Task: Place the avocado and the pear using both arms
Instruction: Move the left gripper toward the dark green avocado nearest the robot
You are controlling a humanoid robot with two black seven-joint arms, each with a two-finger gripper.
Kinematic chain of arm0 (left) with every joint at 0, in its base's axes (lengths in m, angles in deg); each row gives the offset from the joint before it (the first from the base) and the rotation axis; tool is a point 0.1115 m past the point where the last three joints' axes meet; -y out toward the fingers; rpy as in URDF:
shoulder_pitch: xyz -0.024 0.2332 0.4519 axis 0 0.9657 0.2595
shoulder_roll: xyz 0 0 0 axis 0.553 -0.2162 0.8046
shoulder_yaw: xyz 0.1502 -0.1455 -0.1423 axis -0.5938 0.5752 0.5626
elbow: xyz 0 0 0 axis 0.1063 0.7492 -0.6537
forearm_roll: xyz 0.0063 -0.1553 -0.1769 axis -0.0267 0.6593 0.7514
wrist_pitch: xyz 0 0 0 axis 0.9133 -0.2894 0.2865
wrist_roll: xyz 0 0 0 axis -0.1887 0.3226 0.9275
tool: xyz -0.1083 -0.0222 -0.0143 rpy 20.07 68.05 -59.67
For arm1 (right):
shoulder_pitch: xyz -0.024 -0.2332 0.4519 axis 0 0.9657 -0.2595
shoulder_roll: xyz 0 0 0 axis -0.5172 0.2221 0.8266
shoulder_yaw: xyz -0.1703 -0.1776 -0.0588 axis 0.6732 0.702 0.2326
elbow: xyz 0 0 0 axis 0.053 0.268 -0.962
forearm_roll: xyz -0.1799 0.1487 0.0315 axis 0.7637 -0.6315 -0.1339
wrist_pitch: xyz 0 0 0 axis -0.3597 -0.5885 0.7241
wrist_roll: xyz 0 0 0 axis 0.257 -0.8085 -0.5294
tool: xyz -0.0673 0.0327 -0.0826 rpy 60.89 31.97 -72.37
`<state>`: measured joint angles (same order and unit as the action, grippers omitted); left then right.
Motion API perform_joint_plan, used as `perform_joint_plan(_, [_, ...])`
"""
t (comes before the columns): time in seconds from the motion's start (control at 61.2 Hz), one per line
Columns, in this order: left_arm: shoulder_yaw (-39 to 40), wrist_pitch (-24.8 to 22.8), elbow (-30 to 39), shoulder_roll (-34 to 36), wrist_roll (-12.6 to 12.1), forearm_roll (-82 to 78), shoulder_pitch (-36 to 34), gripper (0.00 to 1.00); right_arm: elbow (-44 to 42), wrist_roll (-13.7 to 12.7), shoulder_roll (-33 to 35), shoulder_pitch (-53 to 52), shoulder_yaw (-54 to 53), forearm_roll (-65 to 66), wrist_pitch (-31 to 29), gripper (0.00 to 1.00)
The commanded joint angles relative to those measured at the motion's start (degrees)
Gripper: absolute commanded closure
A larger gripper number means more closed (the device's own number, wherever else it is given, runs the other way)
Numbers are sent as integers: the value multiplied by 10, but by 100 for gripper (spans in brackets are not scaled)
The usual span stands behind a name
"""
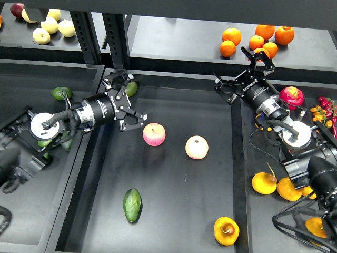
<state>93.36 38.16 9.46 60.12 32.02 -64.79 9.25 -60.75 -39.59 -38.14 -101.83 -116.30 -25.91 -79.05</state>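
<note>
The dark green avocado [132,205] lies in the lower left of the black centre tray [179,105]. The orange-yellow pear [226,231], with a brown dimple, lies at the tray's lower right. My left gripper [134,100] is open and empty over the tray's upper left corner, pointing right, far above the avocado. My right gripper [240,71] is open and empty over the tray's upper right corner, far from the pear.
Two pink-and-yellow apples [154,134] [196,147] lie mid-tray. A paler avocado [131,88] sits by my left gripper's upper finger. Oranges [256,39] and yellow apples [50,23] are on the back shelf. More avocados [62,93] lie left, and yellow fruits [264,183] and a red apple [291,97] lie right.
</note>
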Motion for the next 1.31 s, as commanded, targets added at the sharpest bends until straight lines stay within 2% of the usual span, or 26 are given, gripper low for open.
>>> perform_joint_plan(0.0, [-110, 0, 27, 42, 0, -1, -34, 1, 0, 0, 0, 0, 0, 0, 0, 0])
perform_joint_plan(0.114, [-214, 0, 59, 73, 0, -4, -66, 1, 0, 0, 0, 3, 0, 1, 0, 0])
perform_joint_plan(0.343, [-272, 0, 89, 88, 0, -42, -68, 1, 0, 0, 0, 4, 0, 1, 0, 0])
perform_joint_plan(0.67, [-361, 0, 106, 82, 0, -224, -61, 1, 0, 0, 0, 12, 0, 1, 0, 0])
perform_joint_plan(1.291, [-379, 0, 75, 39, 0, -359, -36, 2, 0, 0, 0, 16, 1, 1, 0, 0])
